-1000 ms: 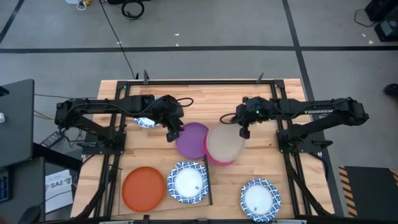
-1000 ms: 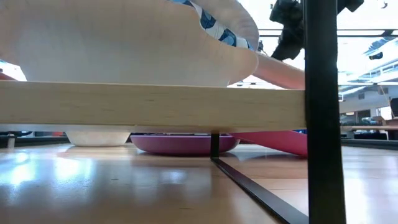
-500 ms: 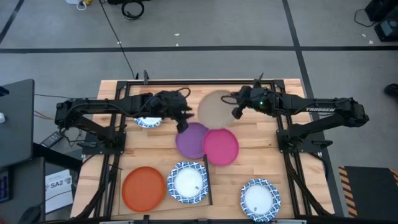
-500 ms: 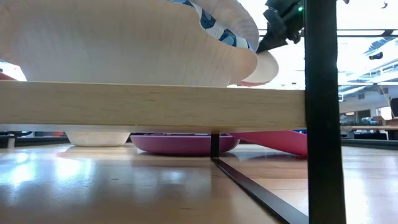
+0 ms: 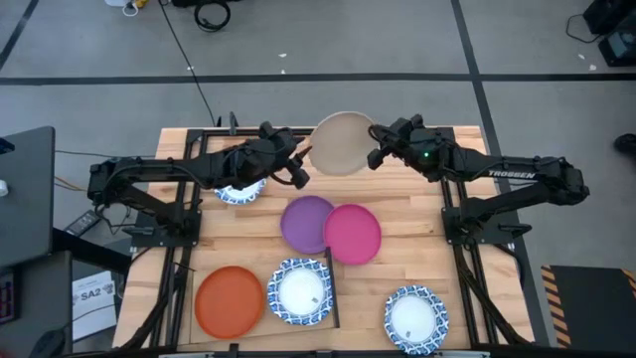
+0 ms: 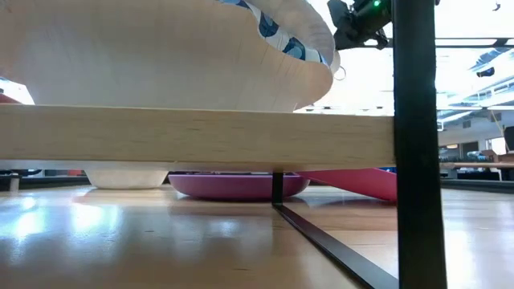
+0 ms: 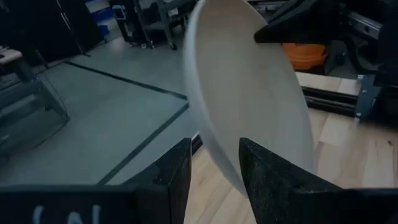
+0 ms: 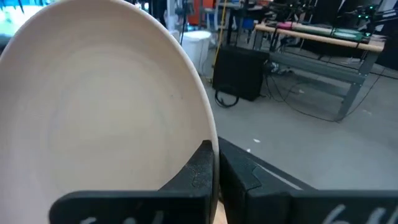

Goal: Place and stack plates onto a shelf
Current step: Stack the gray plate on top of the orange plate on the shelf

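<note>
While both arms are meeting at the table's far edge:
Beige plate (image 5: pixel 342 143): hanging beyond the purple plate (image 5: pixel 307 223), right gripper (image 5: pixel 377 157) pinching its rim.
Left gripper (image 5: pixel 298 167): fingers parted around the opposite rim.
Magenta plate (image 5: pixel 355 234): overlapping the purple plate.
Shelf (image 6: pixel 197 136): blocking the low view.

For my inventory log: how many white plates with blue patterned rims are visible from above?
3. One lies near the front beside the orange plate, one at the front right, and one sits partly hidden under the left arm. More may be hidden.
</note>
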